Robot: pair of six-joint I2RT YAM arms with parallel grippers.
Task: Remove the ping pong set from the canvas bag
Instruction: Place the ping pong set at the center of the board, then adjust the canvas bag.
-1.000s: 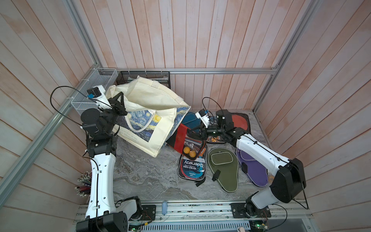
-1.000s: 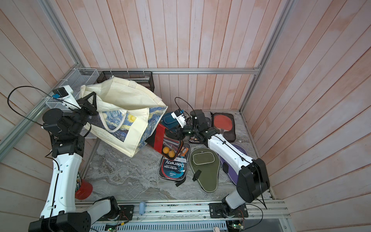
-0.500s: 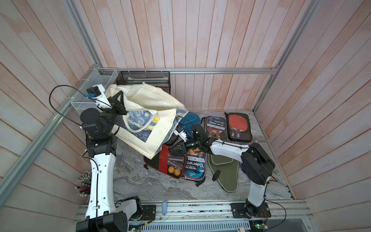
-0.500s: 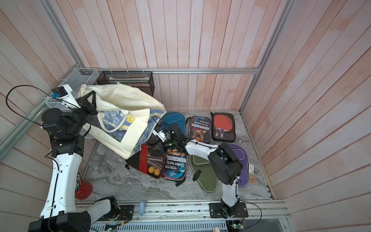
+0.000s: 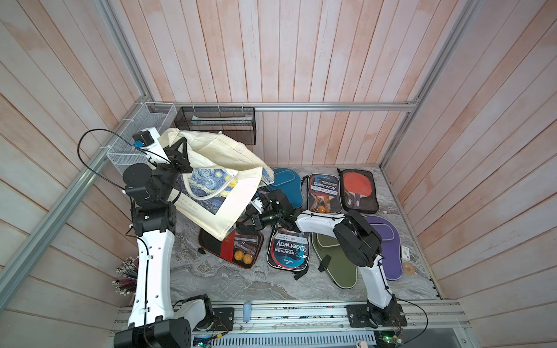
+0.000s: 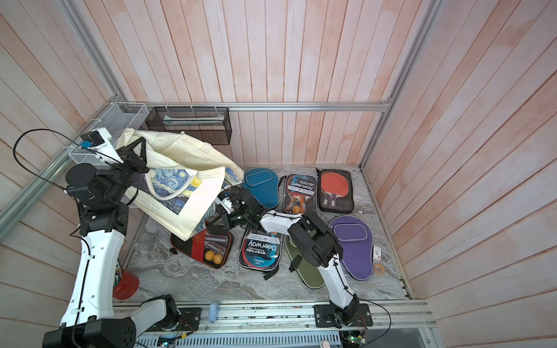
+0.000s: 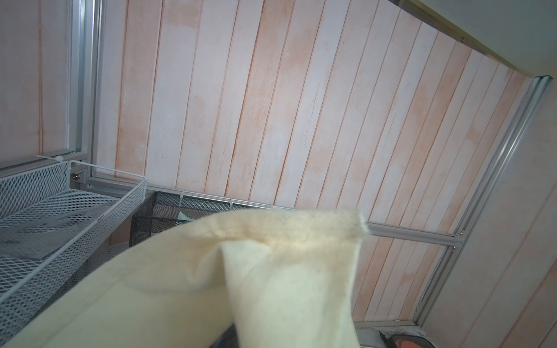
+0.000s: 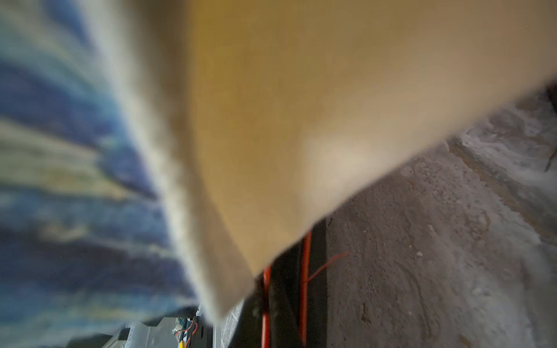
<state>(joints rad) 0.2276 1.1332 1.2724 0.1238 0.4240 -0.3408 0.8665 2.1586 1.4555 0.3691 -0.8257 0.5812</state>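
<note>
The cream canvas bag (image 5: 217, 183) (image 6: 180, 186) with the starry-night print hangs tilted at the back left, raised off the marble table. My left gripper (image 5: 181, 141) (image 6: 140, 140) is shut on its upper rim, and cream cloth (image 7: 271, 286) fills the left wrist view. The ping pong set (image 5: 241, 251) (image 6: 212, 247), a black-and-red case with two orange balls, lies flat with one end under the bag's lowest corner. My right gripper (image 5: 250, 223) (image 6: 221, 221) is shut on the case's far edge. In the right wrist view the bag (image 8: 301, 105) hides the jaws; the case's black edge (image 8: 286, 286) shows.
Other paddle cases lie to the right: blue (image 5: 284, 183), two Deerway ones (image 5: 324, 192) (image 5: 287, 250), a red-paddle one (image 5: 357, 189), green (image 5: 334, 262), purple (image 5: 388, 241). A white mesh basket (image 5: 141, 132) hangs on the left rail and a black one (image 5: 217, 123) on the back rail. A red pencil cup (image 6: 126, 284) stands front left.
My right gripper has swung left and toward the front, dragging the ping pong set from beside the blue case to under the bag's lower corner. The bag has sagged slightly.
</note>
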